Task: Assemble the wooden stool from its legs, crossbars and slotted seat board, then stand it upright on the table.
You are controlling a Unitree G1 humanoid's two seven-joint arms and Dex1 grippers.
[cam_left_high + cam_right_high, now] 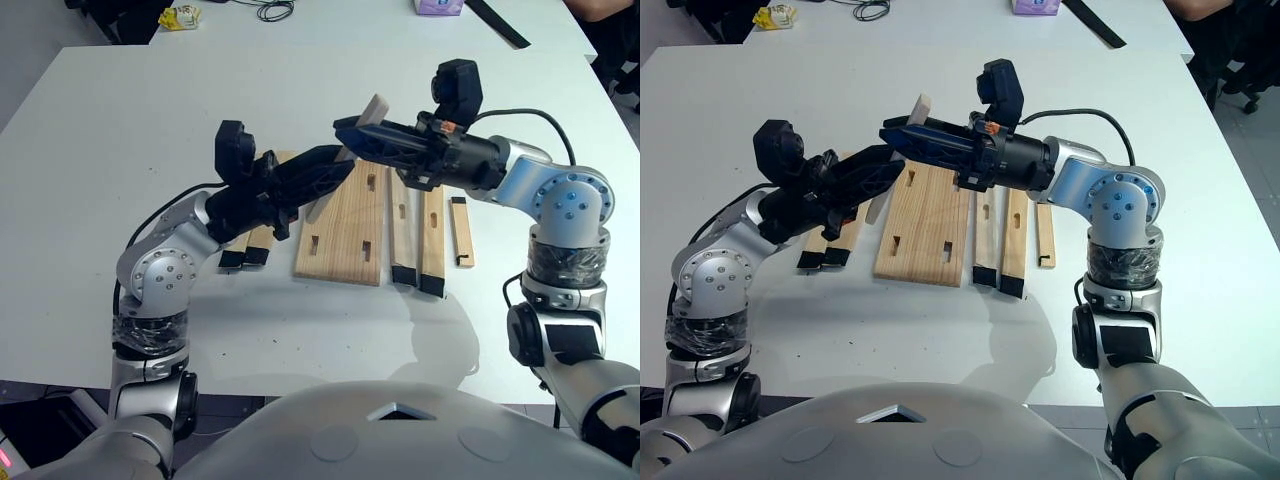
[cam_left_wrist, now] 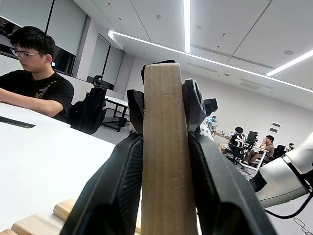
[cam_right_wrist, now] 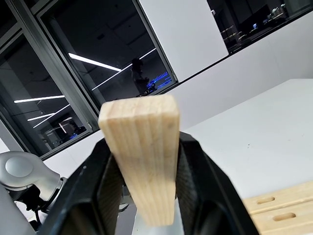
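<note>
- The left pincer (image 1: pixel 322 168) was clamped on a wooden bar (image 2: pixel 166 147), holding it in the air at the centre of the frame.
- The right pincer (image 1: pixel 352 130), just above and right of it, gripped what looked like the same slanted bar, though the arms hid its middle.
- Below them the seat board (image 1: pixel 345 225) lay flat on the white counter (image 1: pixel 120 130), with legs (image 1: pixel 432 245) just to its right.

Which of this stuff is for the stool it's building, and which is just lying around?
For the stool: seat board; left legs; right legs; crossbar; one piece, gripped in both claws.
Lying about, far off: yellow item; purple box; cables.
</note>
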